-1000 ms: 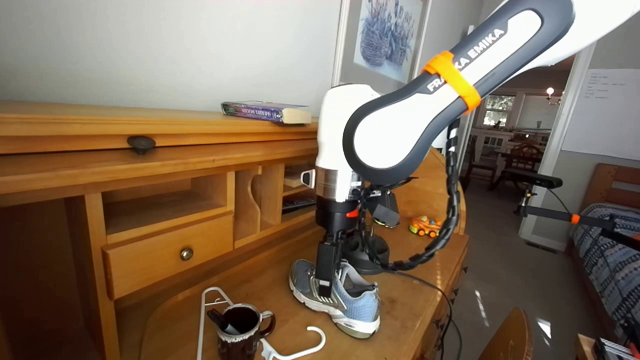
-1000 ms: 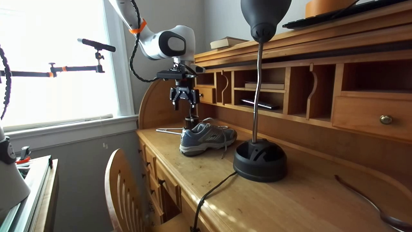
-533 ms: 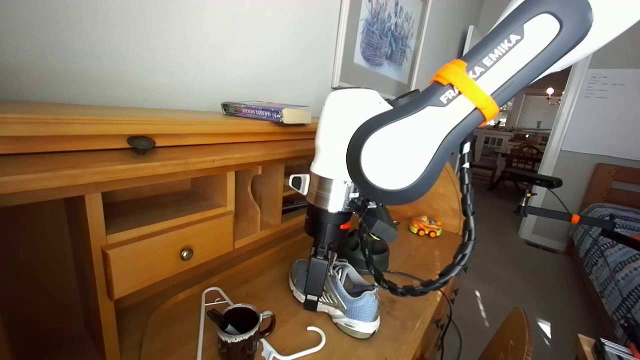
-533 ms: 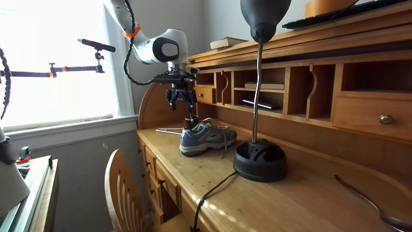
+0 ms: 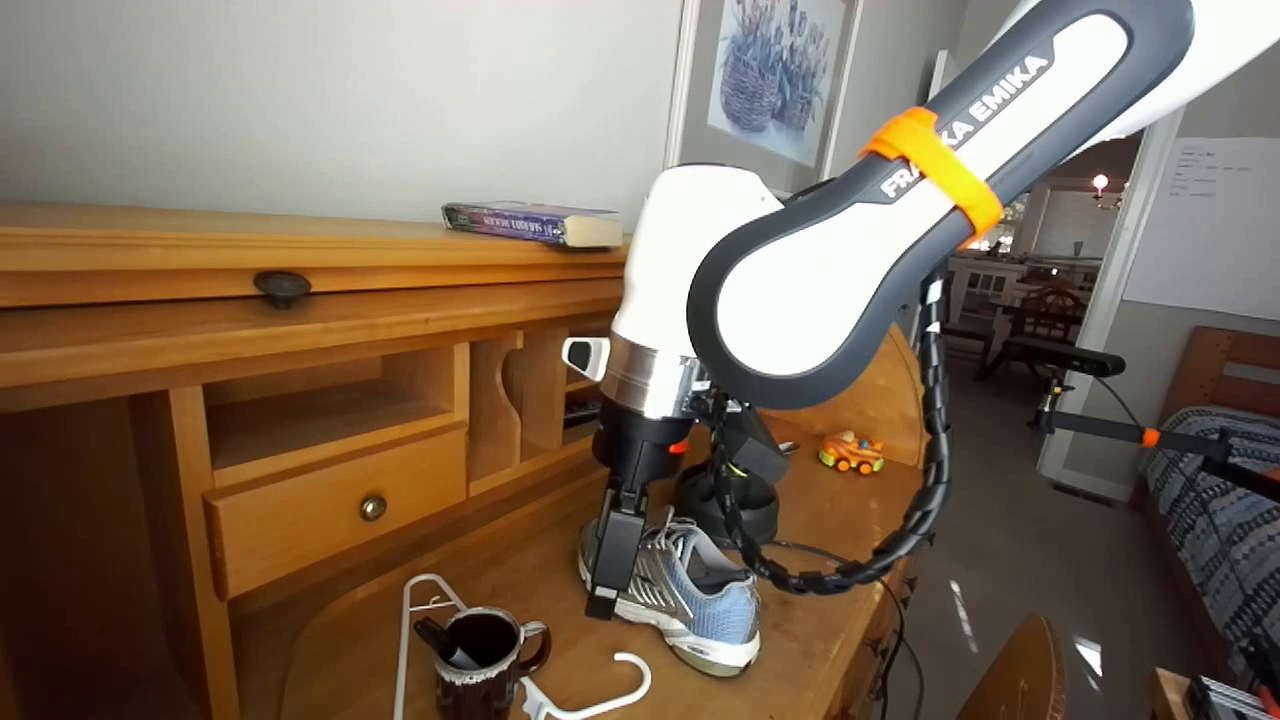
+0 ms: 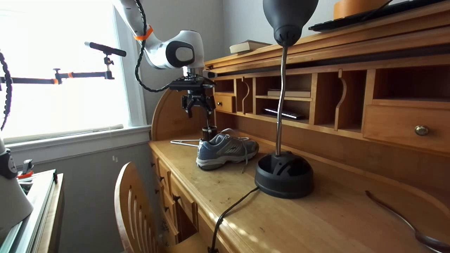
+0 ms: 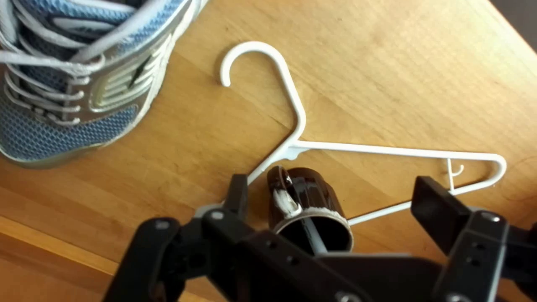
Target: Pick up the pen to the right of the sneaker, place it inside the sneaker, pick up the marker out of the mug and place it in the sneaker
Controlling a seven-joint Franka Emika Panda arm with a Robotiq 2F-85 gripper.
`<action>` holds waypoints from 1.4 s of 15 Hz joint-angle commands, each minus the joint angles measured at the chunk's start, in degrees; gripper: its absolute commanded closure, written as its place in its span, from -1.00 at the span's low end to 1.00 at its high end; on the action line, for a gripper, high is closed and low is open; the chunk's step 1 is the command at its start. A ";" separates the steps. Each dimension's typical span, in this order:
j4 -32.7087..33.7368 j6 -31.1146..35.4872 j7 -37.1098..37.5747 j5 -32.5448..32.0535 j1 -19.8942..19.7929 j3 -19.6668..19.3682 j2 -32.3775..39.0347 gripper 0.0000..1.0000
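Black two-fingered gripper (image 7: 331, 191): in the wrist view, its fingers (image 7: 238, 197) are seen spread wide, with nothing held between them
Round dark-brown glazed mug with a pale rim (image 7: 316, 201): framed below and between the fingers, apparently untouched
Slim grey-barrelled marker (image 7: 314, 235): stood in the mug, beneath the fingers, partly hidden by the gripper
White plastic coat hanger (image 7: 356, 147): seen below the fingers, on both sides of the mug; whether the mug is stood on it cannot be told
Grey-blue running sneaker with a thick white sole (image 7: 96, 88): seen well off to one side of the fingers
Shift of the fingers: in an exterior view, the tips have been carried from across the sneaker's side to its toe end, nearer the mug, not yet reached
Round black base of a gooseneck lamp (image 6: 284, 182): in an exterior view, seen well apart from the fingers, beyond the sneaker
Pen: none is seen beside the sneaker; whether one lies inside cannot be told, so that half is only presumed finished
Marker step: judged to be at the approach; the fingers must be lowered over the marker without the mug being tipped
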 commanded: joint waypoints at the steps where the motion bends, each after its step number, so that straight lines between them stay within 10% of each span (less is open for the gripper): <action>1: 0.96 4.15 -7.98 4.04 -1.76 3.60 2.35 -1.00; 21: 10.03 22.06 -20.98 3.79 -10.65 17.07 18.89 -0.96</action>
